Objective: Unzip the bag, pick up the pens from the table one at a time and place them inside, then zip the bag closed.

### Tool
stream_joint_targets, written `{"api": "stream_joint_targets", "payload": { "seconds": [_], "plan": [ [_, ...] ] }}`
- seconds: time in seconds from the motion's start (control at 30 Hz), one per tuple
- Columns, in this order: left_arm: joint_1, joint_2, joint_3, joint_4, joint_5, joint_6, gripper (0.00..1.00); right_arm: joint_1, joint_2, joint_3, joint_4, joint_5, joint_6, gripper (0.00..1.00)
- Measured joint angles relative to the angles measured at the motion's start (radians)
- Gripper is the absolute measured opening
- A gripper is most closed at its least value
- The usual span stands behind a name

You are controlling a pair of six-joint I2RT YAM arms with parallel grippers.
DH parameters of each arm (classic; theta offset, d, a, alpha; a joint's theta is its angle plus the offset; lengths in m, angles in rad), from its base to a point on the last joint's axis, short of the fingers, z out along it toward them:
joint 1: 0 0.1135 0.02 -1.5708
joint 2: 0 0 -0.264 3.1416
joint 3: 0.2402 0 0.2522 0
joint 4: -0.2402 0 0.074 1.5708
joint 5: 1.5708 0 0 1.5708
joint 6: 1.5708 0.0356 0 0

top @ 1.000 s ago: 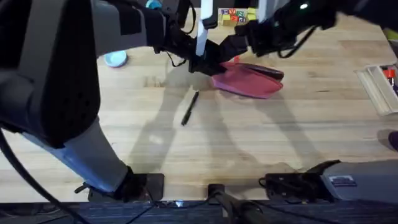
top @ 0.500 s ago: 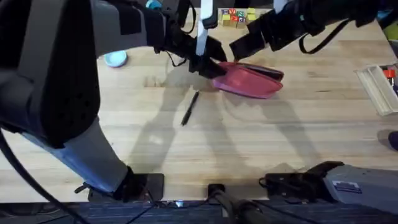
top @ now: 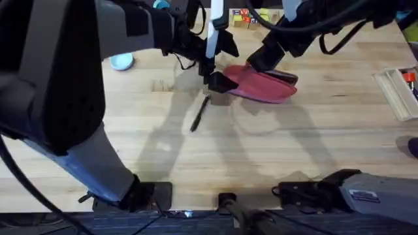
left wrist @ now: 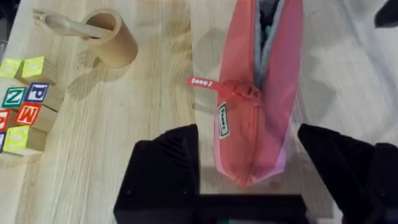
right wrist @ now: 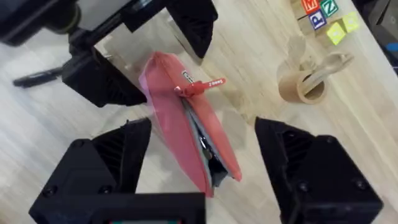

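Pen (top: 199, 113): centre frame on table (top: 274, 156), not yet loaded. Bag (top: 261, 83): upper centre, zipper open. Left gripper (top: 219, 62): spread astride bag's end. Right gripper (top: 261, 57): spread above bag. Loading, zipping remain.

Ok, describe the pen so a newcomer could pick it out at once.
Start at the wooden table and find the salmon-pink bag near its far middle. Just in front of the bag's left end, below the left gripper, lies the pen, bare on the wood. It is slim, black and straight, unlike the pale stick in the wooden cup by the lettered blocks.
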Motion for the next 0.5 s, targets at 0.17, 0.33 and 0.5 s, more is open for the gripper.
{"api": "stream_joint_targets", "payload": {
  "seconds": [0.17, 0.33, 0.5],
  "plan": [
    [0.009, 0.000, 0.000, 0.000, -0.001, -0.002, 0.993, 0.000, 0.000, 0.004, -0.062, 0.000, -0.031, 0.995],
    [0.047, -0.024, 0.000, 0.000, 0.016, -0.029, 0.993, 0.000, 0.001, 0.065, -0.220, 0.000, -0.075, 0.995],
    [0.099, -0.084, 0.000, -0.012, 0.025, -0.092, 0.992, -0.011, 0.001, 0.164, -0.312, -0.006, -0.129, 0.993]
  ]
}}
